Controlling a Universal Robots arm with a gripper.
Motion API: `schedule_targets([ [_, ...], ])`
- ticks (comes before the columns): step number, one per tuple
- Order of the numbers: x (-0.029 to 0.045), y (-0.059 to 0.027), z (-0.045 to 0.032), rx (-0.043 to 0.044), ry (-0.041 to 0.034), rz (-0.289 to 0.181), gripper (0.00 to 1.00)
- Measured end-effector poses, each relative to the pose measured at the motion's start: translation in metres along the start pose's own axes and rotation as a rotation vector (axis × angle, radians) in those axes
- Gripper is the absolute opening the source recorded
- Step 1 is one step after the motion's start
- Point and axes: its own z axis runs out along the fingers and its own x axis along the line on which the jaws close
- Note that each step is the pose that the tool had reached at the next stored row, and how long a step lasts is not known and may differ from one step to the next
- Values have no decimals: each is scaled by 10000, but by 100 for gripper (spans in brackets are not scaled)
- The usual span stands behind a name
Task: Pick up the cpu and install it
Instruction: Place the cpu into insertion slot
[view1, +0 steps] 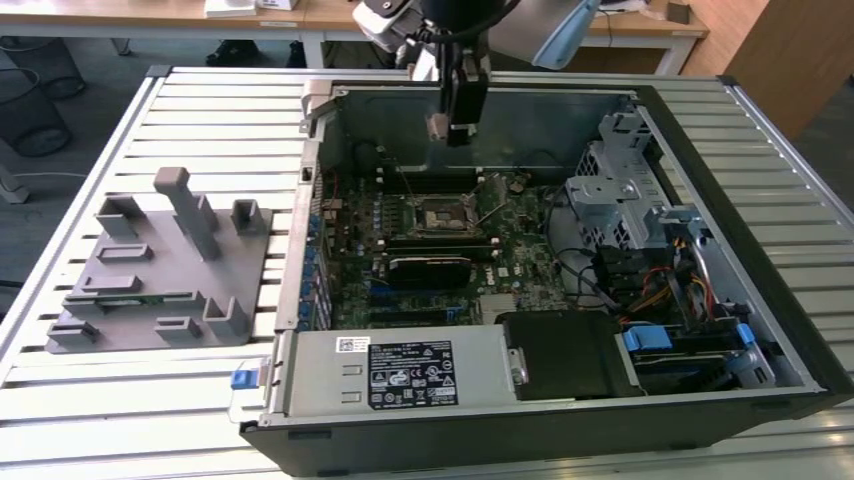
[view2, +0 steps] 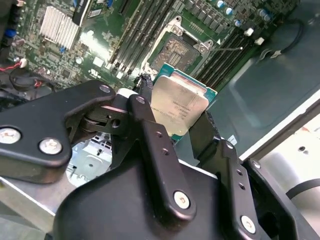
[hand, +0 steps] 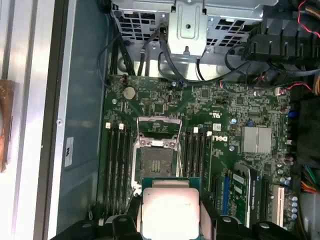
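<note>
Above socket (hand: 156, 152): pincer (hand: 170, 220) clamps cpu (view2: 181, 106), silver top up.

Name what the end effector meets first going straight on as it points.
Carrying the cpu, the end effector points down into the case; probably the open socket, or the motherboard beside it. Depth is unclear.

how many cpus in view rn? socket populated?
1. The cpu is clamped in the gripper above the open case. The motherboard socket is empty. None seen on the grey fixture, though its pockets could hide one.
</note>
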Motion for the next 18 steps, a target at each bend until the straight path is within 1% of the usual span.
schedule_targets([
  [2,20,0,35,-2,2,29,54],
  [7,29,-3,126,-1,8,26,54],
  [8,29,-3,143,0,19,26,54],
  [9,29,-3,154,-3,53,28,54],
  [11,29,-3,173,-7,147,30,54],
  [15,30,-1,211,-18,395,28,54],
  [16,30,-2,226,-18,406,29,54],
  [18,30,-3,258,-17,405,29,54],
])
